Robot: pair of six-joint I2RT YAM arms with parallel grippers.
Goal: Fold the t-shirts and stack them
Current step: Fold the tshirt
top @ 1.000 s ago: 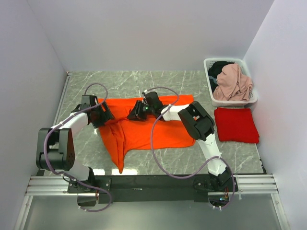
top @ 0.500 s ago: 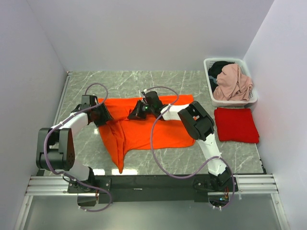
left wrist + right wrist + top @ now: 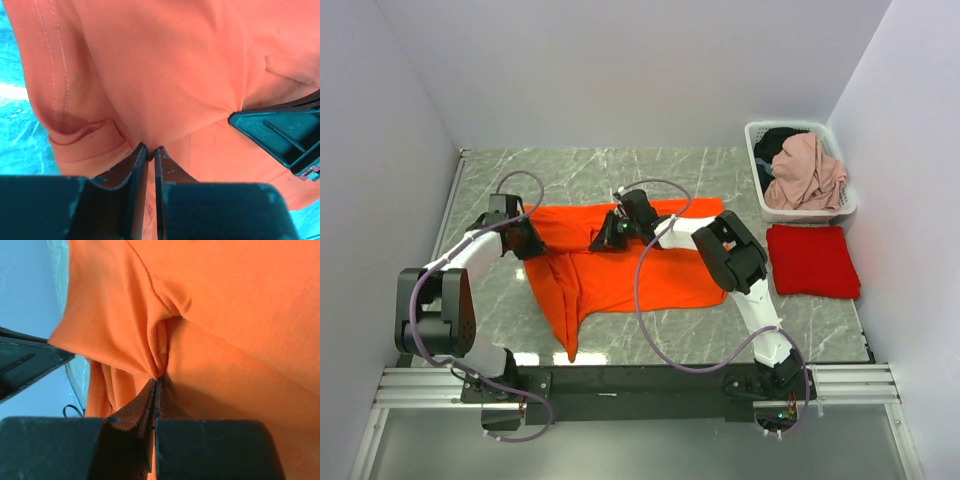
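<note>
The orange t-shirt (image 3: pixel 620 270) lies spread and rumpled on the marble table, with a tail hanging toward the near edge. My left gripper (image 3: pixel 524 240) is at its left upper corner, by the sleeve hem (image 3: pixel 85 140), and is shut on a pinch of orange cloth (image 3: pixel 150 75). My right gripper (image 3: pixel 604 234) is well in from the shirt's top edge, left of the middle, shut on a gathered fold of the same shirt (image 3: pixel 160 345). The red t-shirt (image 3: pixel 812 260) lies folded in a neat square at the right, apart from both arms.
A white laundry basket (image 3: pixel 757 180) with pink and dark clothes stands at the back right, just behind the red shirt. Walls close the table on the left, back and right. Purple cables loop over both arms.
Both grippers have closed on the orange shirt where they stood open over it. The left gripper has stayed about where it was.
</note>
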